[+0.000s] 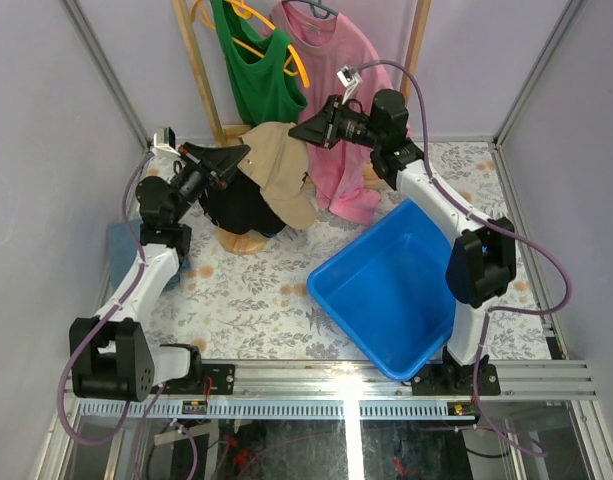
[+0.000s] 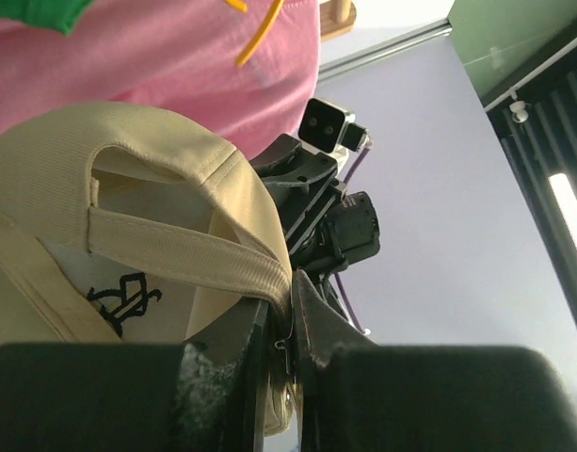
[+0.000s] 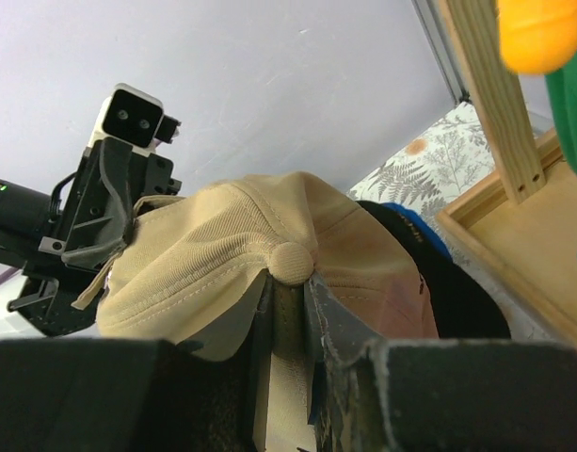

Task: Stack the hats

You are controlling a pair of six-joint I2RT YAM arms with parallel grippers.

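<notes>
We see the tan cap (image 1: 283, 172) held in the air between both arms, at about 11 o'clock from the middle of the surface (image 1: 246, 300); it is soft cotton twill with stitched panel seams and a curved brim that droops toward 5 o'clock. The left end effector (image 1: 232, 160) is clamped together on the cap's rear edge at its 9 o'clock side. In the left wrist view the left end effector (image 2: 290, 294) pinches the flat woven strap across the back opening, and black embroidery shows through the pale lining. The right end effector (image 1: 302, 132) grips the cap from 1 o'clock. In the right wrist view the right end effector (image 3: 288, 282) is shut on a fold of crown fabric just under the round cloth-covered button (image 3: 291, 262).

Directly beneath the tan cap, and partly covered by it, sits a black cap (image 1: 234, 205) on the wooden dome stand (image 1: 248, 243), whose round pale base rests on the surface. From the right wrist a sliver of a royal blue cap (image 3: 415, 226) shows beside the black one; we cannot tell how the two are layered.

The surface has a grey floral print. A smooth blue plastic bin (image 1: 381, 300), rectangular with rounded corners, lies at 4 o'clock. A pink shirt (image 1: 331, 150) and a green tank top (image 1: 256, 75) hang limp from a wooden rack (image 1: 191, 60) at 12 o'clock; a folded grey-blue cloth (image 1: 121, 245) lies at 9 o'clock.
</notes>
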